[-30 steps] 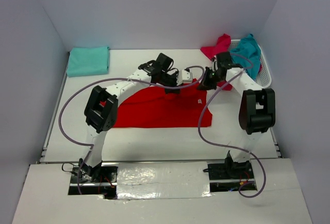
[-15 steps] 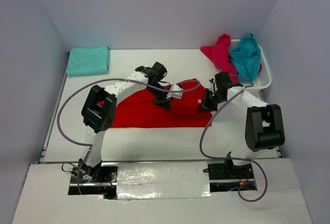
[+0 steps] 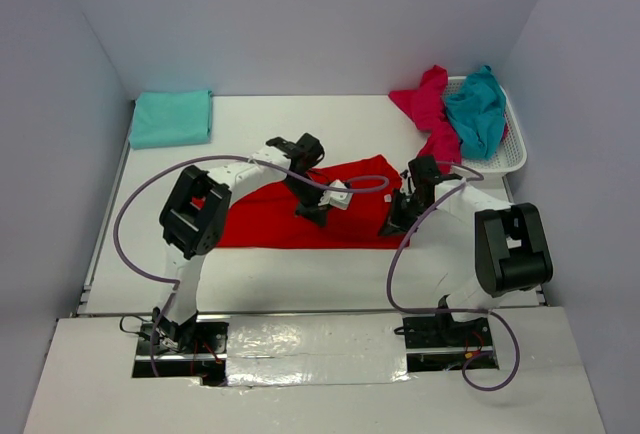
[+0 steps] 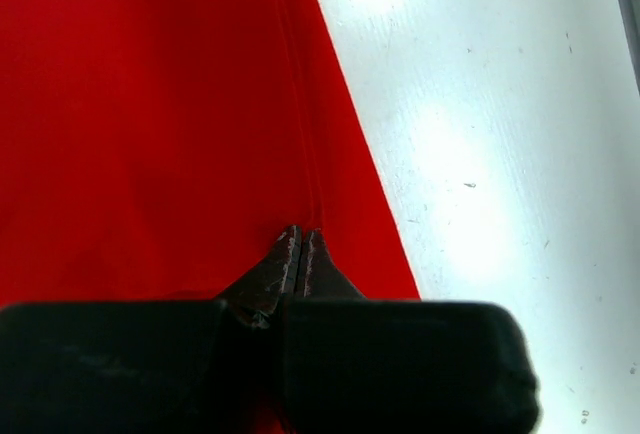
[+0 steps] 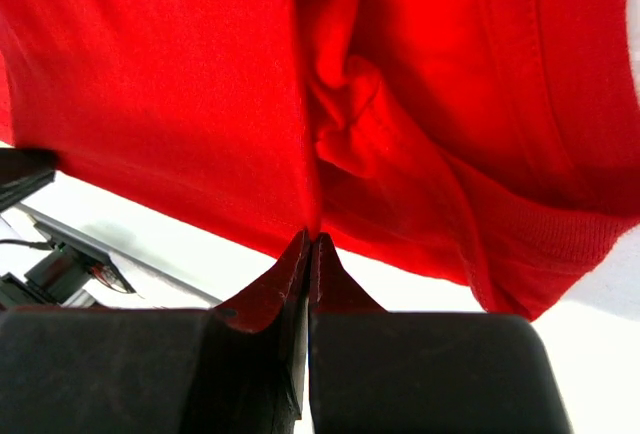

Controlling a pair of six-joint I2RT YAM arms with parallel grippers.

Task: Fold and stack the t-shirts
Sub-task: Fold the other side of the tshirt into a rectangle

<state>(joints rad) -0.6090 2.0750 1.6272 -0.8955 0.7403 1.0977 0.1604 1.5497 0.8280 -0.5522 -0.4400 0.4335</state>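
Pinching red cloth, the left gripper (image 4: 300, 239) had its jaws shut on a thin ridge of the red shirt (image 3: 262, 222). The right gripper (image 5: 308, 239) was clamped the same way on a bunched fold beside a sleeve hem. Seen from above, both sat low over the shirt's near edge on the table (image 3: 300, 274), the left about mid-length and the right at the 3 o'clock end (neither arm was plainly nearer, since each held cloth). The shirt's long axis ran from 9 to 3 o'clock. The next move probably called for both grippers to open and let go of the cloth, since the fold had just been laid down. Farther off, at 10 o'clock, lay a folded teal shirt (image 3: 170, 117). At 2 o'clock a basket (image 3: 515, 159) held a loose teal shirt (image 3: 478, 104), with a pink shirt (image 3: 425, 99) spilling over its rim.
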